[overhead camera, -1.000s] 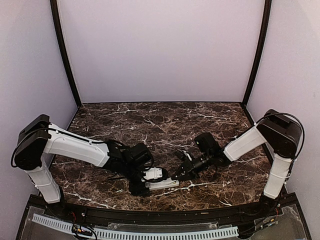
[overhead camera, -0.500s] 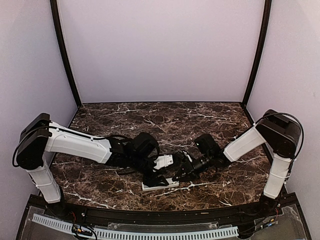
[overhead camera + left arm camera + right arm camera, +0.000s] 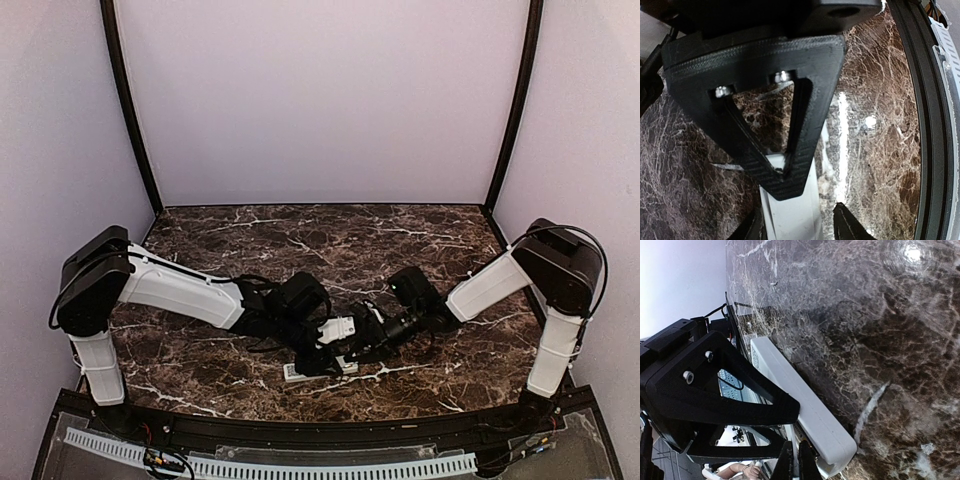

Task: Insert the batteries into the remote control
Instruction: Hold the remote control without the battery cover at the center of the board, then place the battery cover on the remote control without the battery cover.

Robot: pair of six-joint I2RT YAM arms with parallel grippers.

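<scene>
The left end effector [image 3: 799,226] is spread, with one dark finger [image 3: 846,225] on each side of the remote control [image 3: 790,212]. In the left wrist view a strip of table shows between the remote's edge and the finger on the right of that view. The other finger sits close against the opposite edge, and whether it touches cannot be told.

The right end effector [image 3: 796,462] is pressed together, with nothing seen between its fingers. Its tips are just beside one end of the remote; contact there cannot be told either.

The remote control is a slim white bar lying flat on the table [image 3: 400,250], near the front edge and about midway across. It runs left to right in the top view. Both end effectors meet over it, so from above only its two ends and near edge show.

The left arm [image 3: 180,290] reaches low across the table from the near left corner, and the right arm [image 3: 490,285] comes in from the near right. The table is dark brown marble with white veins, enclosed by pale walls.
</scene>
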